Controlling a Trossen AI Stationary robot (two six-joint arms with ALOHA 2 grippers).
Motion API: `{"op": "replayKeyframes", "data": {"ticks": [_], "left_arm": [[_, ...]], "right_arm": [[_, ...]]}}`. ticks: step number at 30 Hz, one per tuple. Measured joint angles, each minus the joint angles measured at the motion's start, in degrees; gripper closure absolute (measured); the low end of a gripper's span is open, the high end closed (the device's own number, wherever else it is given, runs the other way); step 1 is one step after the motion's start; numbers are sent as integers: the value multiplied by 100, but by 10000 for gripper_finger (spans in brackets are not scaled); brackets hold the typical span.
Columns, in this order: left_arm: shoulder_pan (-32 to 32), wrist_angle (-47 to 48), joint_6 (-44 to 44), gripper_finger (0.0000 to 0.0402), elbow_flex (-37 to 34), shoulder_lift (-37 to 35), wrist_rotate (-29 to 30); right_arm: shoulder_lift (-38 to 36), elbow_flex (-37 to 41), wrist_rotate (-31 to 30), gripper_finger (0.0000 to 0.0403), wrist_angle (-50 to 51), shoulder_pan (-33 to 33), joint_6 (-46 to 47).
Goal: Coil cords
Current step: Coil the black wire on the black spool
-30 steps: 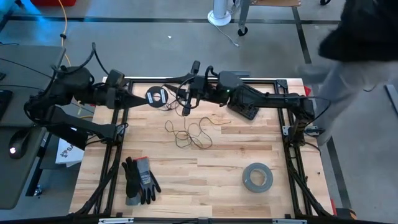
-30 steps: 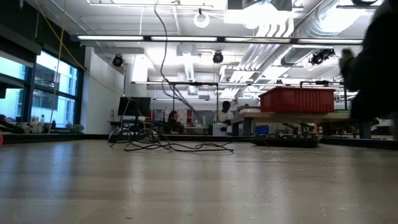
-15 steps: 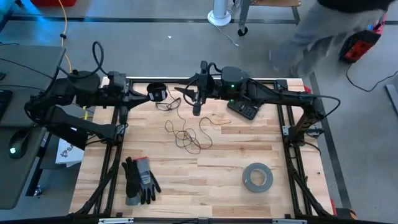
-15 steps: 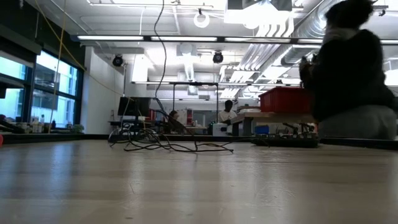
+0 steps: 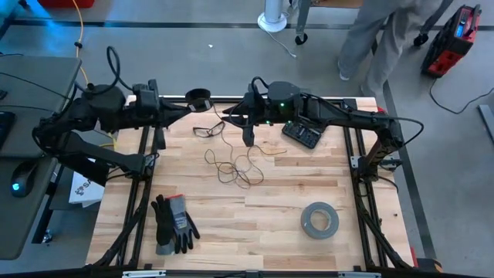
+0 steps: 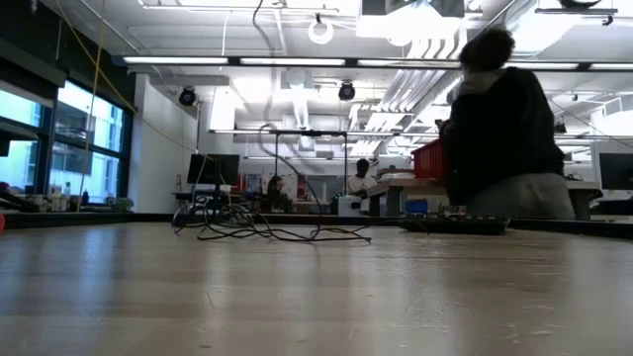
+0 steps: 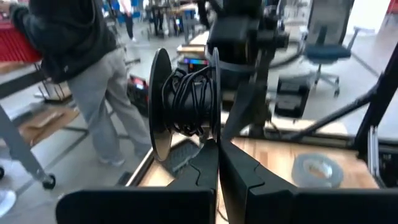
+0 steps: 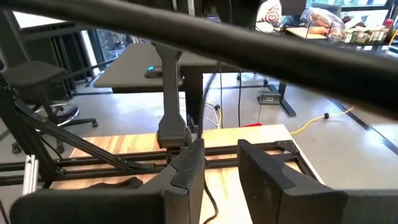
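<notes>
High view: left tool (image 5: 193,99) clamps the spool (image 5: 200,98) at the worktop's far edge, right tool (image 5: 247,136) part-open around the cord (image 5: 231,164). I'd keep the cord taut while winding.

- We see the left arm (image 5: 100,116): matte black, chunky rounded joints, looping black cables over its shoulder.
- The right arm (image 5: 340,120) looks alike, a small green light glowing near its wrist.
- Our wrist views show black, blocky, angular fingers (image 7: 239,171).
</notes>
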State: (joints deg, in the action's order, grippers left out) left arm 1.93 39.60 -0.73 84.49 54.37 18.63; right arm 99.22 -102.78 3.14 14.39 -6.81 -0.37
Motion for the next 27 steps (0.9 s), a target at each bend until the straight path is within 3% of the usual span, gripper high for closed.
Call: {"op": "replayKeyframes", "data": {"ticks": [16, 21, 27], "left_arm": [[-4, -95, 58, 401, 2, 0, 17], [-2, -95, 233, 401, 2, 0, 10], [0, -92, 349, 401, 2, 0, -178]], "right_arm": [[-24, 0, 751, 313, 116, 8, 340], [-2, 0, 529, 313, 194, 8, 247], [-2, 0, -184, 313, 148, 121, -421]]}}
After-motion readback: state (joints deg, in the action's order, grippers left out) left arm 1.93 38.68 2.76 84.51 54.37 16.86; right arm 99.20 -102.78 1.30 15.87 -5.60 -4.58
